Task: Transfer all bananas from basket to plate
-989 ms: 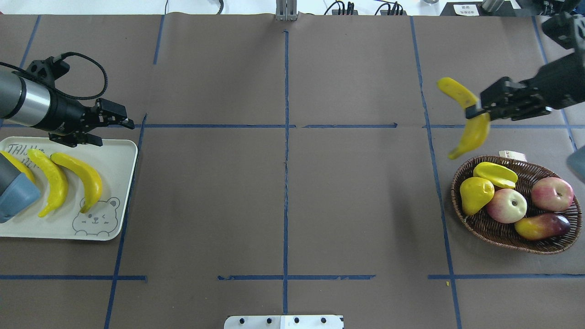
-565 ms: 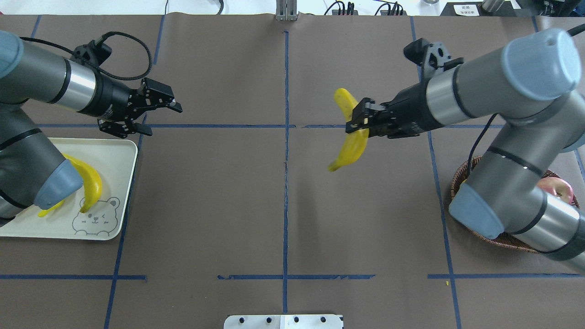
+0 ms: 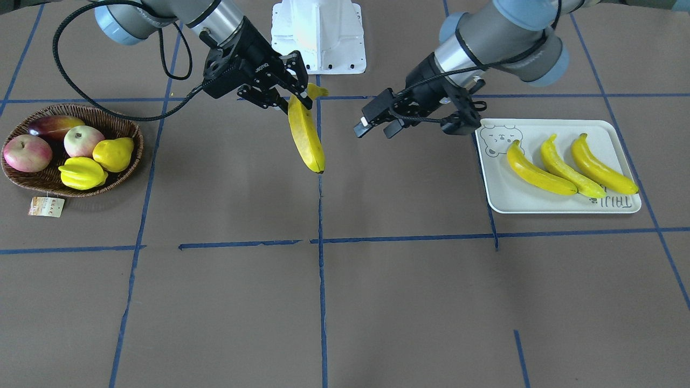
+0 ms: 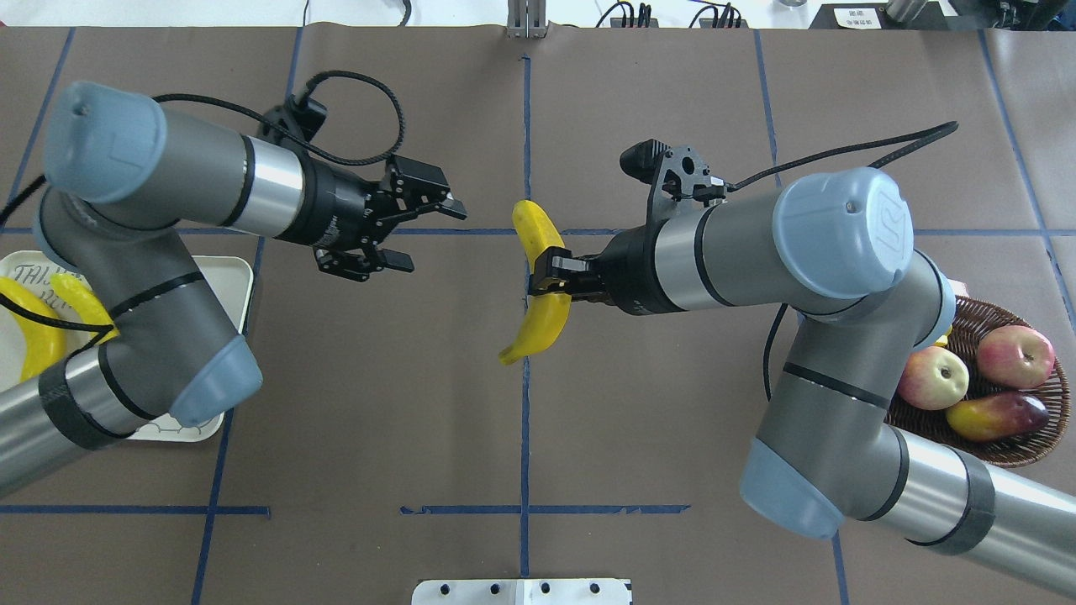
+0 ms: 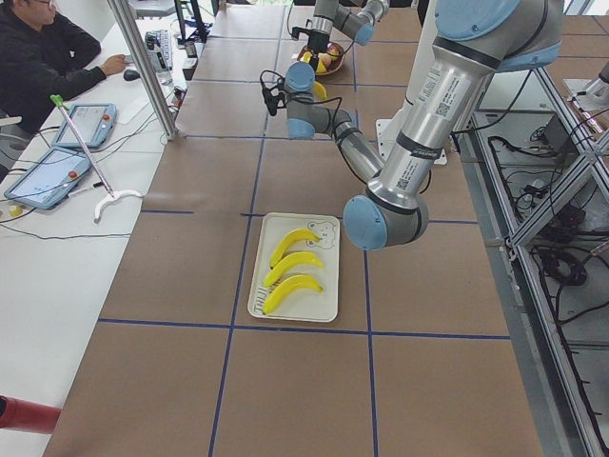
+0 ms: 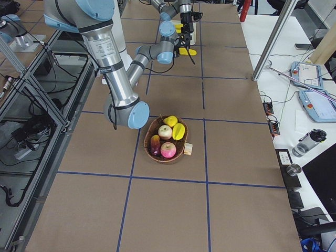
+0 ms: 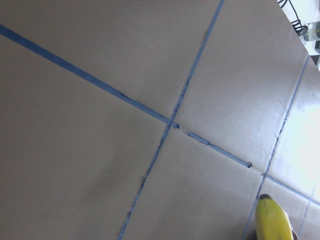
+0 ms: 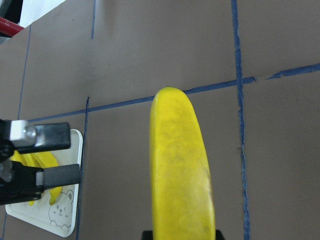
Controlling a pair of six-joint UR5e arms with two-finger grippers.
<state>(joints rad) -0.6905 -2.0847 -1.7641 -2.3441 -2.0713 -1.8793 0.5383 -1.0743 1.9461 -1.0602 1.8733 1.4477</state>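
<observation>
Right pincer (image 4: 545,282) pinches the last banana (image 4: 540,326) mid-length, aloft over bench (image 4: 672,420) centre; left pincer (image 4: 427,238) spread, just left of it. Likely risk at handover: the glossy banana pivots or drops if the right releases early. Plate (image 4: 242,286) sits far left.

**Bench** (image 3: 404,302): dull brown paper cover, gridded with blue tape lines.
**Plate** (image 3: 498,186): pale grey, with a grey line-drawn bear face and grey lettering.
**Bananas** (image 3: 540,175): three, glossy bright yellow, darker tips.
**Fourth banana** (image 3: 305,137): same yellow, dark tip.
**Basket** (image 3: 121,125): dark brown weave.
**Tag** (image 3: 46,206): pale cream.
**Apples** (image 3: 28,152): mottled red over pale yellow-green.
**Pear** (image 3: 113,153): yellow.
**Starfruit** (image 3: 82,172): yellow-green.
**Mango** (image 3: 54,125): dark purple-red.
**Left gripper** (image 4: 429,238), **right gripper** (image 4: 546,284): black.
**Arms** (image 4: 731,252): grey and silver, pale blue joint caps.
</observation>
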